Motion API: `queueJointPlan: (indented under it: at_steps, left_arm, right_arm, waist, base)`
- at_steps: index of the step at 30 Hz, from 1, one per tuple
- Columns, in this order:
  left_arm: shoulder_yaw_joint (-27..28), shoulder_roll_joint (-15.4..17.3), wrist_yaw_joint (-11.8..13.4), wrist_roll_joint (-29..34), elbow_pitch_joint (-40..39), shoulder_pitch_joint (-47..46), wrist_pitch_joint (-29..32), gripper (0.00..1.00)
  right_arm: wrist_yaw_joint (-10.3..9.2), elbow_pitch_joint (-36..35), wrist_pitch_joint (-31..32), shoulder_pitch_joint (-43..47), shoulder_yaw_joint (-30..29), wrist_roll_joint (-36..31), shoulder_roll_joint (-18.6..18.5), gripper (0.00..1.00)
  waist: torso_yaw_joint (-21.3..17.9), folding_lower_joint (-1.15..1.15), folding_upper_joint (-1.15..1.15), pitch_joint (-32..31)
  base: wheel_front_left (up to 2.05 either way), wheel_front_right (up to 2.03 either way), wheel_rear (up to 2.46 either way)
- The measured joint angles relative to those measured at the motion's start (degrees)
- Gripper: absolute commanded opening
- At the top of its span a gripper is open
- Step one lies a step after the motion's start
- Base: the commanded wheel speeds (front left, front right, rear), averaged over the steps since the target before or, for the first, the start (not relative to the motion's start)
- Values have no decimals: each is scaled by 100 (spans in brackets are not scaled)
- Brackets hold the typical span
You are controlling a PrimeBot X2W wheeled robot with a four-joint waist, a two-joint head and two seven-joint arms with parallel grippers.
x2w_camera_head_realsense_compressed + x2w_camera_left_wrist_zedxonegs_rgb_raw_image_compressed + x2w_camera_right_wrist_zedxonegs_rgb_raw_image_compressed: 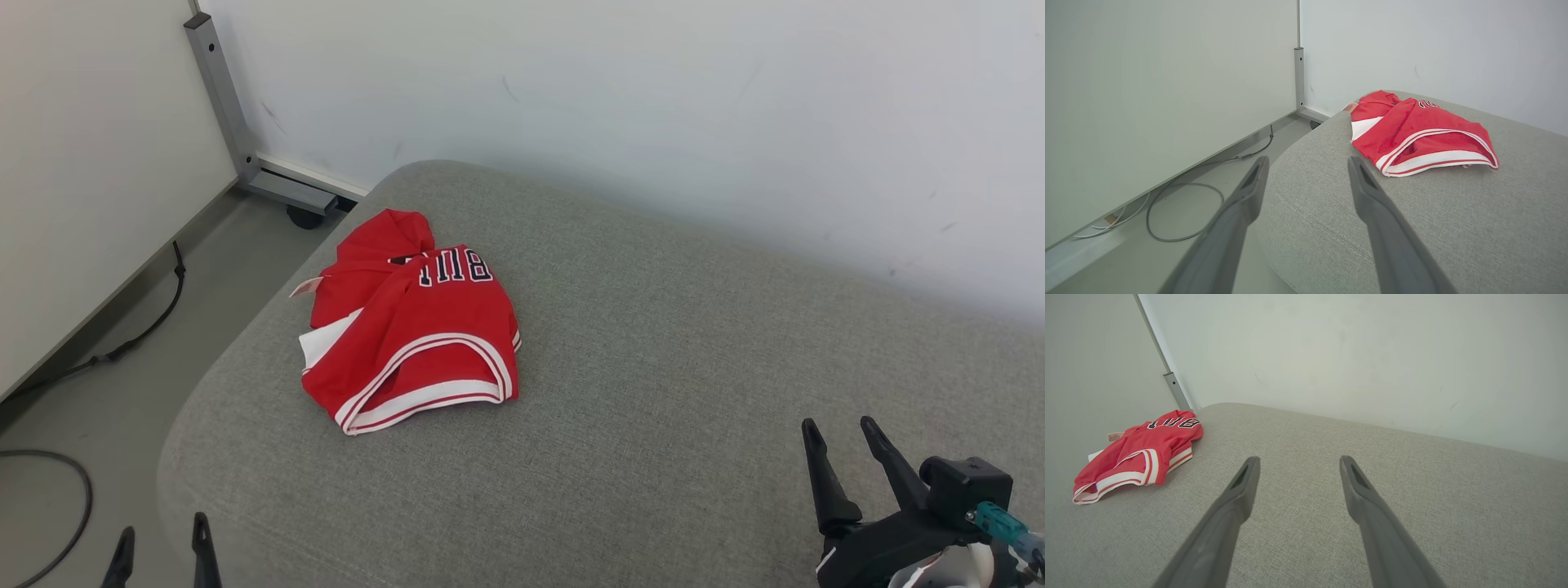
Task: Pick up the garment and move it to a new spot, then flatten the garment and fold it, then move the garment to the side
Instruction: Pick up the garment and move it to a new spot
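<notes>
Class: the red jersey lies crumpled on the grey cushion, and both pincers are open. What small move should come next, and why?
Probably reach the left pincer toward the jersey. It lies bunched near the left end of the cushion, closer to that pincer than to the right pincer, and both are open and empty.

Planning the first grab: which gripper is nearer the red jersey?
The left gripper: the red jersey lies toward the left end of the grey cushion, while the right gripper is farther across.
</notes>
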Motion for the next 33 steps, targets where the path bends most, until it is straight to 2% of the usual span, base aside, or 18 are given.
queueJointPlan:
  at_steps: [6, 15, 19, 22, 27, 33]
  left_arm:
    - [-123, -14, -12, -19, 1, -42, 66, 100]
    - [-307, 125, -390, -136, 313, -988, 222, 100]
    - [-436, 143, -627, -197, 732, -1547, 347, 100]
    - [-463, 160, -716, -221, 951, -1803, 402, 100]
    - [-464, 248, -988, -433, 1705, -2662, 576, 100]
    - [-438, 294, -1129, -542, 2393, -3369, 731, 100]
  right_arm:
    - [1, 30, -1, 1, -1, 0, 0, 100]
    - [30, 105, -4, -2, 20, 0, 0, 100]
    - [33, 101, -5, 0, 37, -1, 3, 100]
    - [33, 68, 0, -3, 71, -14, 3, 100]
    - [51, -10, 76, -159, 171, -62, 5, 100]
    - [51, -40, 146, -284, 214, -107, 0, 100]
  waist:
    - [-15, 0, 0, -3]
    - [-67, 0, 0, -24]
    - [-113, 0, 0, -35]
    - [-147, 0, 0, -31]
    - [-336, 0, 0, 33]
    - [-582, 0, 0, 142]
  base:
    - [0, 0, 0]
    - [0, 0, 0]
    - [0, 0, 0]
    - [0, 0, 0]
    - [0, 0, 0]
    - [0, 0, 0]
